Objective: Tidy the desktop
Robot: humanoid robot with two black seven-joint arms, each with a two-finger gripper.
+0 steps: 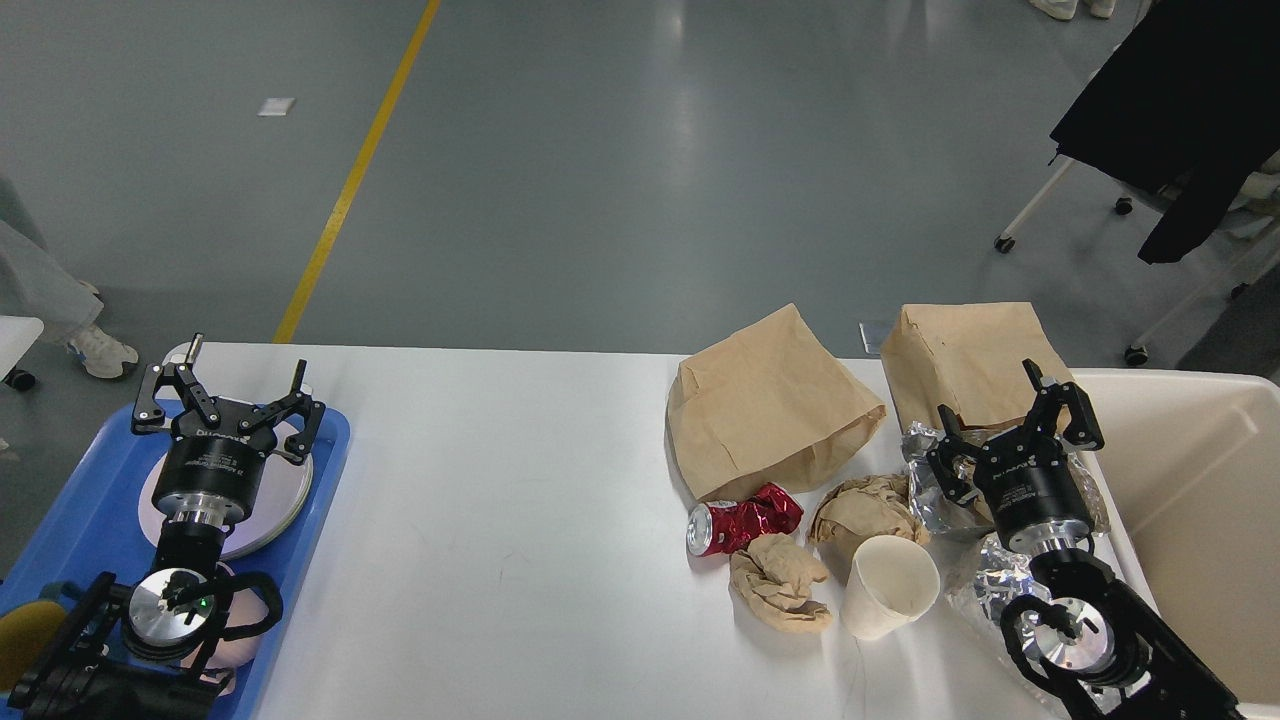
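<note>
White desktop point(520, 480), blue tray point(75, 500), red can point(745, 520), tan bags point(770, 405) (plain, unprinted), silver foil point(930, 480).

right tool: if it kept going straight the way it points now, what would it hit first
Probably the paper bag just beyond the open right tool. Crumpled foil lies below it, though height above the desktop is unclear.
</note>
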